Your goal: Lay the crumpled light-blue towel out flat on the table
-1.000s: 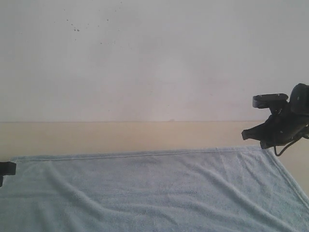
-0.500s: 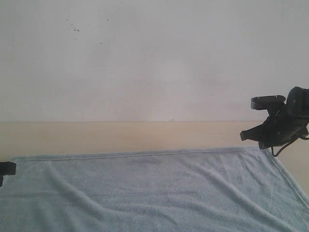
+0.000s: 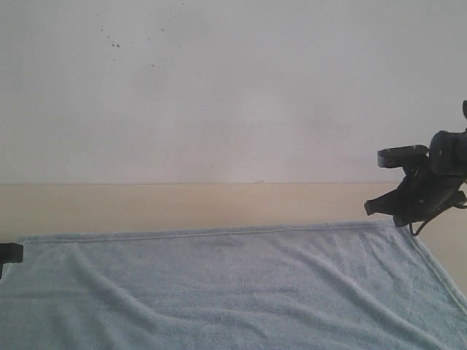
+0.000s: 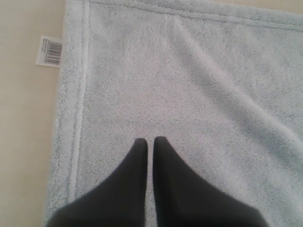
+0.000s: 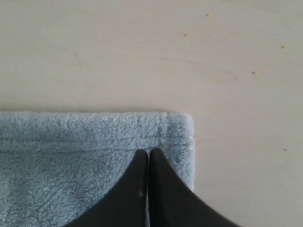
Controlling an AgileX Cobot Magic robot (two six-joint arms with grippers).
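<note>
The light-blue towel (image 3: 219, 292) lies open on the cream table (image 3: 182, 204), with shallow ripples across it and its far hem running straight. My left gripper (image 4: 150, 140) is shut and holds nothing, hovering over the towel (image 4: 199, 80) just inside its side hem. The white label tag (image 4: 50, 51) sticks out onto the table (image 4: 23, 123) there. My right gripper (image 5: 148, 151) is also shut and empty, over the towel's far right corner (image 5: 180, 127). In the exterior view the right gripper (image 3: 372, 208) hangs a little above that corner, and only a black bit of the left gripper (image 3: 10, 254) shows at the left edge.
A white-grey wall (image 3: 233, 87) rises behind the table. A bare strip of tabletop runs between the towel's far hem and the wall. Bare table (image 5: 142, 56) with a few tiny specks lies beyond the right corner.
The right arm has drifted slightly down near the towel's corner. The towel and the left gripper have not moved.
</note>
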